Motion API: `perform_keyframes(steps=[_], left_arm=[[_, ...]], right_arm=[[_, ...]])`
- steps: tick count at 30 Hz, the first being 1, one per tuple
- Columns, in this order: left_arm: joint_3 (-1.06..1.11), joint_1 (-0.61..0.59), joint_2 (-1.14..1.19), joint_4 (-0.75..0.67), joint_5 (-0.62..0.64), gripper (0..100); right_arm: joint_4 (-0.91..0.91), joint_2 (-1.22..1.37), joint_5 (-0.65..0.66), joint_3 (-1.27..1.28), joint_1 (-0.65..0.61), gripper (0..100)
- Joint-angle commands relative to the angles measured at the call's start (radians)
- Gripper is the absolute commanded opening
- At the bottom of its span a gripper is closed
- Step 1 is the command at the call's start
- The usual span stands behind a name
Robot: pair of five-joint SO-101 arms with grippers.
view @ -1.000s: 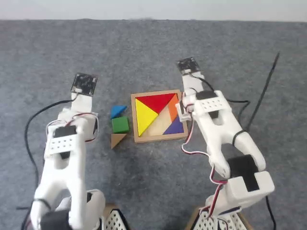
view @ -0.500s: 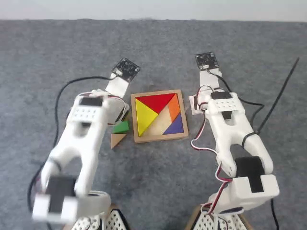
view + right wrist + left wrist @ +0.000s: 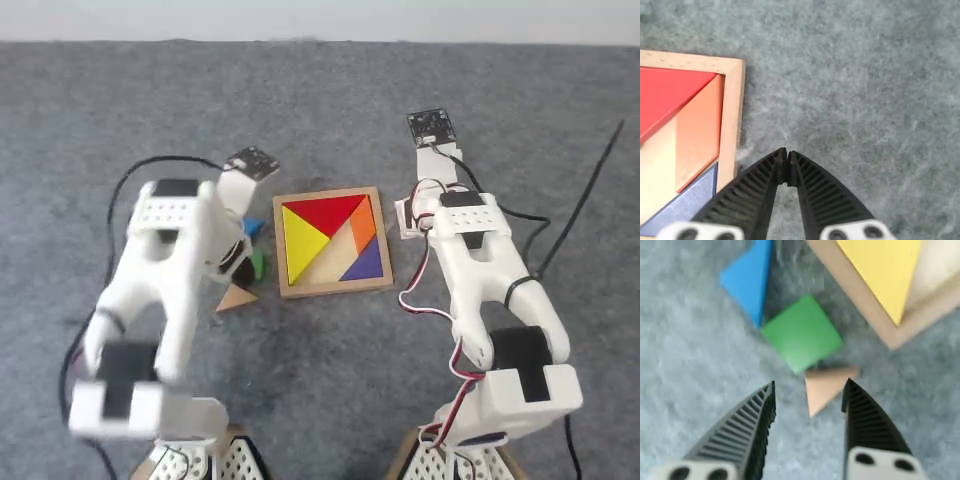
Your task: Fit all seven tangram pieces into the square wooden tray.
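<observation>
Left gripper (image 3: 809, 385), fingers apart, over flat pale-tan triangle (image 3: 826, 387)

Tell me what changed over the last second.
The left arm swung in from the table's left toward the wooden tray; the left hand now hangs open over the tan triangle, near the green square. The right hand, shut, drew back off the tray's right edge onto the carpet, then held. Nothing was grasped or released. Tray, its four pieces and the blue triangle stayed put.
</observation>
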Motion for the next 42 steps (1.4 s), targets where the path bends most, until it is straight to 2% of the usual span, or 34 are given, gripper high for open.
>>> perform_keyframes(steps=[1, 4, 7, 9, 15, 21, 30, 39, 42], left_arm=[[0.136, -0.008, -0.244, -0.040, -0.063, 22], [0.275, 0.002, -0.324, -0.123, -0.222, 25], [0.355, 0.002, -0.310, -0.215, -0.400, 26], [0.357, 0.002, -0.272, -0.250, -0.470, 26], [0.177, 0.003, -0.020, -0.255, -0.483, 26], [-0.045, 0.011, 0.209, -0.084, -0.493, 25], [-0.065, 0.031, 0.232, -0.078, -0.402, 25], [-0.071, 0.051, 0.241, -0.081, -0.405, 24], [-0.068, 0.046, 0.241, -0.077, -0.457, 24]], right_arm=[[-0.018, -0.065, 0.015, -0.029, 0.012, 0.8], [-0.015, -0.064, 0.015, -0.029, 0.010, 0.8], [-0.015, -0.062, 0.015, -0.029, 0.010, 0.8], [-0.013, -0.062, 0.015, -0.029, 0.010, 0.8], [-0.013, -0.062, 0.015, -0.029, 0.010, 0.8], [-0.016, -0.062, 0.015, -0.029, 0.010, 0.8], [-0.018, -0.061, 0.018, -0.029, 0.010, 0.9], [-0.018, -0.061, 0.018, -0.029, 0.010, 0.9], [-0.016, -0.061, 0.018, -0.028, 0.010, 0.9]])
